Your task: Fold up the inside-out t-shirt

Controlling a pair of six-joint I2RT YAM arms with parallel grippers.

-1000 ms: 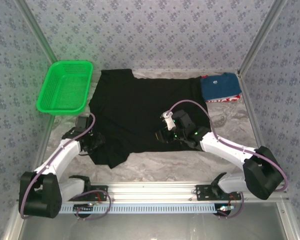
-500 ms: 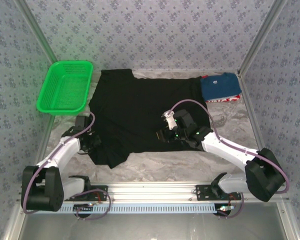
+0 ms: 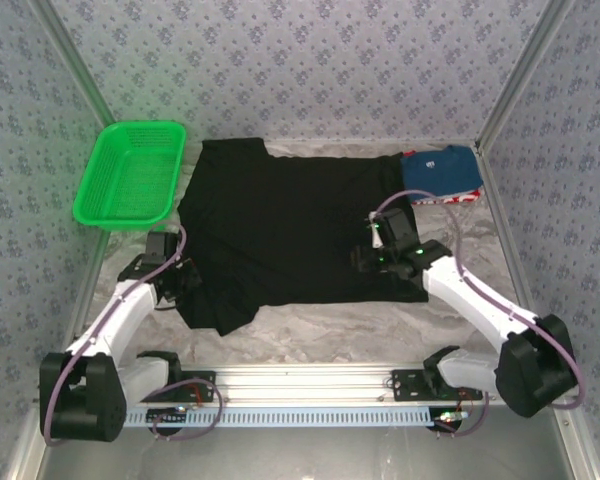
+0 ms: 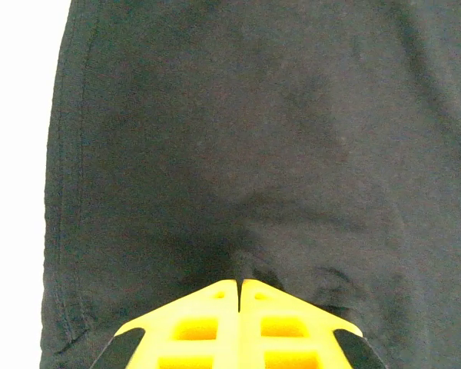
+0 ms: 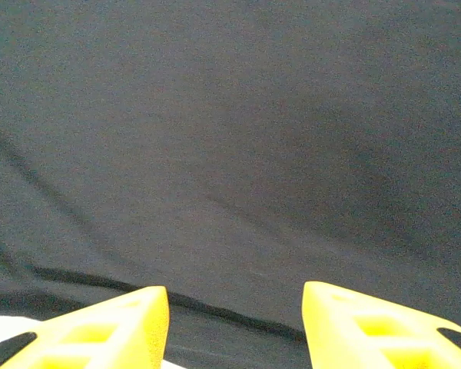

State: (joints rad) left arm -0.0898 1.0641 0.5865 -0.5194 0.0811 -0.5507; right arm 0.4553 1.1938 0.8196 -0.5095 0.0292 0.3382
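Inside-out t-shirt [image 3: 290,230]: black, spread flat across the middle of the surface [image 3: 330,335].
Left hand [image 4: 239,286]: closed, pinching puckered fabric at the shirt's 8 o'clock edge.
Right hand [image 5: 234,307]: fingers apart, above the 4 o'clock hem.
Green basket [image 3: 130,175]: 10 o'clock.
Blue shirt [image 3: 440,172]: folded, 2 o'clock.

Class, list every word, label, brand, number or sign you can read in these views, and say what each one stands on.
Nothing can be read as text in these views.
On the folded blue shirt: a small white mark, too small to read.
On the black t-shirt: plain fabric, with no print or label in sight.
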